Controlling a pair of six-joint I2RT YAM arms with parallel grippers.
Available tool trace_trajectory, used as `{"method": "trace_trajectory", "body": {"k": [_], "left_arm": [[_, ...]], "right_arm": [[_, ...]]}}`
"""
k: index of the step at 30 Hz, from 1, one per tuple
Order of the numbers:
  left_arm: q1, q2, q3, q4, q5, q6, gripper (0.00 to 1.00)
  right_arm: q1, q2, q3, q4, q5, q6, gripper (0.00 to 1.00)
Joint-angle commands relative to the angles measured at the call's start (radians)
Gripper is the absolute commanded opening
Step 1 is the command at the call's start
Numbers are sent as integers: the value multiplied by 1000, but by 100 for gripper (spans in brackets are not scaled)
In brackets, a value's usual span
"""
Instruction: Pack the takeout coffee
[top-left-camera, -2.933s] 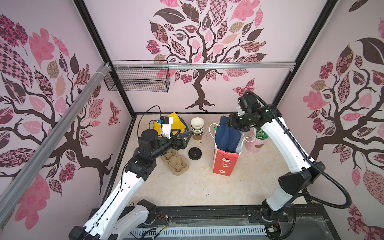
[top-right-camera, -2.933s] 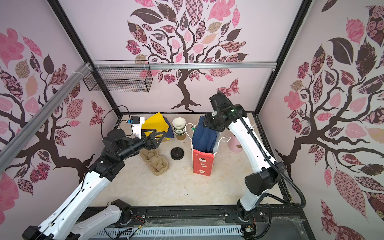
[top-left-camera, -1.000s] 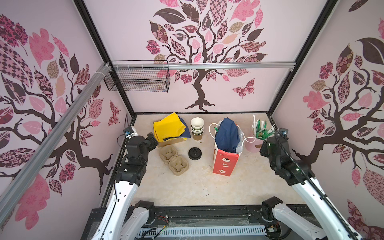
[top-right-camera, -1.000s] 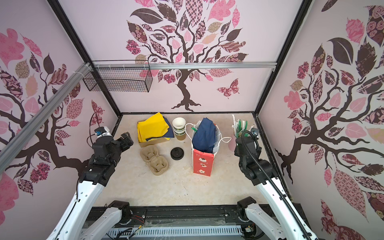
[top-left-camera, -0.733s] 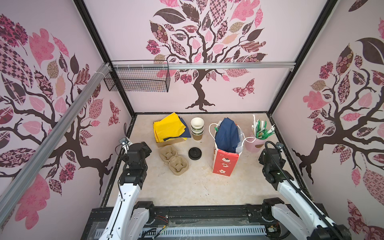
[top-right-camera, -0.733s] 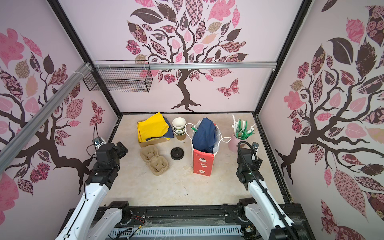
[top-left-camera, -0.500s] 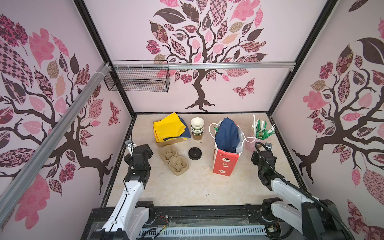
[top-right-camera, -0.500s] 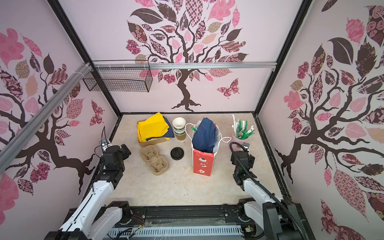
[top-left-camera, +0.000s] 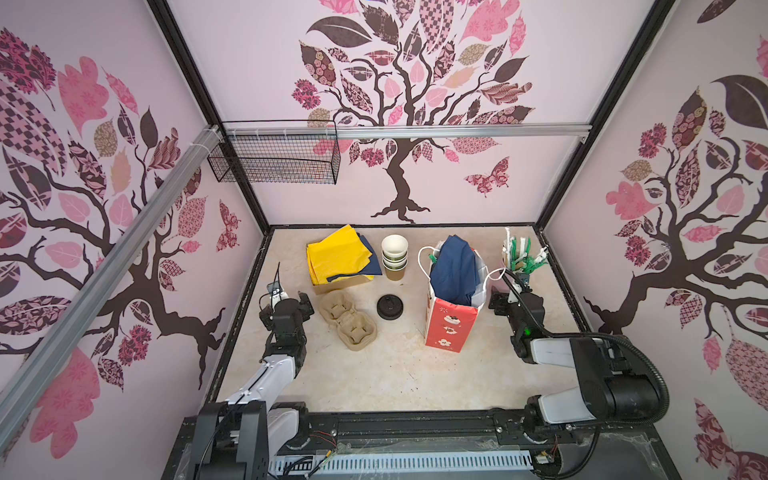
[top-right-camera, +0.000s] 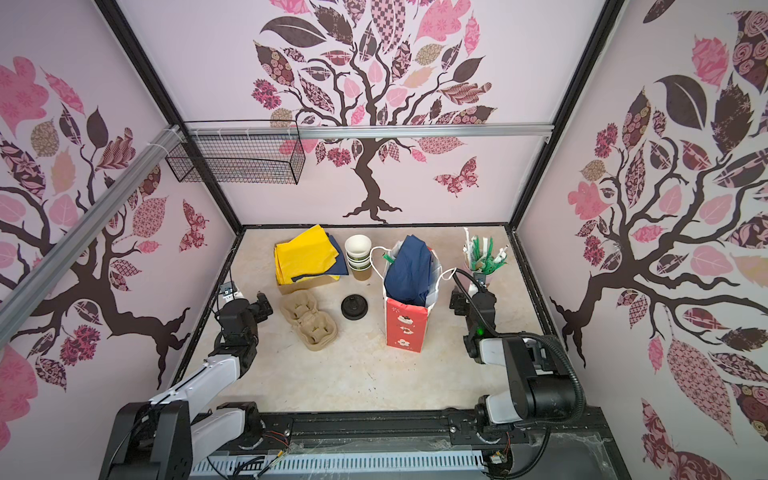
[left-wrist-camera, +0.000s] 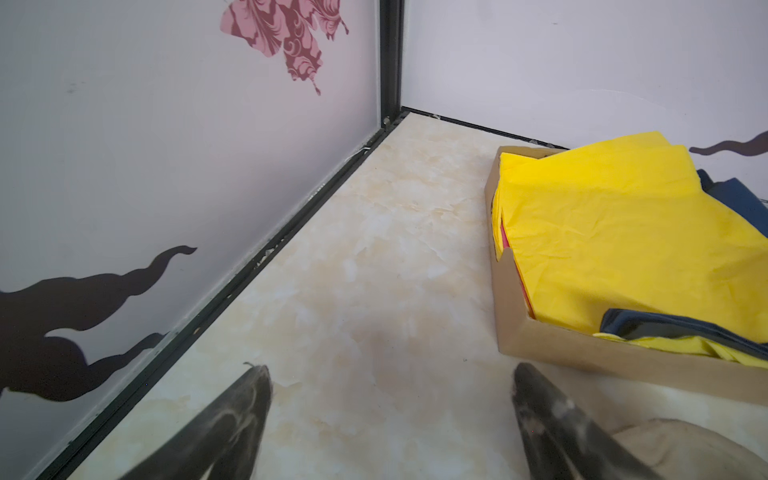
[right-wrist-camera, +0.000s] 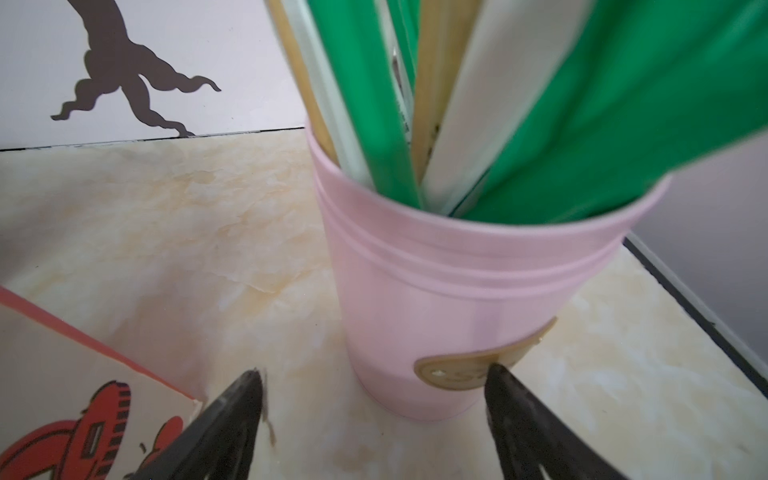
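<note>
Listing near to far, we log: left gripper (left-wrist-camera: 390, 370) and right gripper (right-wrist-camera: 374, 372), both spread wide, holding nothing; cardboard cup carrier (top-left-camera: 347, 320); loose black lid (top-left-camera: 390, 307); red bag (top-left-camera: 446, 328) topped by blue cloth (top-left-camera: 455, 270); stacked paper cups (top-left-camera: 394, 254). Lidded coffee cups: we cannot tell where they are.

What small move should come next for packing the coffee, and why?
Probably lower both arms to rest: the left claw and right claw are open and empty, no lidded green cup shows on the table, and a blue cloth hides most of the red bag's inside.
</note>
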Motion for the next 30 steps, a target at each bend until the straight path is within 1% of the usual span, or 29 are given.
{"method": "trace_trajectory", "body": {"k": [1, 3, 5, 9, 11, 14, 16, 17, 19, 21, 23, 29, 30], "left_arm": [[13, 66, -18, 155, 75, 43, 93], [18, 111, -2, 191, 97, 57, 93], [34, 153, 8, 239, 135, 56, 93], [47, 242, 45, 291, 202, 52, 93], [47, 302, 27, 388, 225, 52, 93], [41, 368, 44, 413, 270, 78, 93], [38, 427, 34, 503, 268, 88, 94], [29, 432, 36, 510, 253, 87, 94], [28, 406, 50, 434, 253, 84, 95], [28, 424, 43, 482, 252, 87, 96], [28, 412, 50, 445, 251, 86, 96], [27, 413, 45, 457, 251, 91, 97], [18, 411, 46, 451, 229, 95, 97]], "right_arm": [[-7, 74, -13, 173, -82, 1, 88], [-9, 74, -20, 186, -54, 14, 92], [-13, 73, -17, 172, -18, 32, 100], [-13, 74, -8, 161, 3, 37, 100], [-12, 72, -9, 160, 6, 36, 100], [-12, 72, -7, 160, 6, 36, 100], [-11, 73, -7, 159, 8, 35, 100], [-11, 72, -9, 157, 8, 35, 100], [-12, 73, -7, 156, 8, 35, 100], [-11, 75, -4, 153, 8, 33, 100], [-10, 84, 13, 127, 8, 33, 100], [-10, 78, 9, 131, 5, 32, 100], [-11, 71, 2, 136, 0, 32, 100]]}}
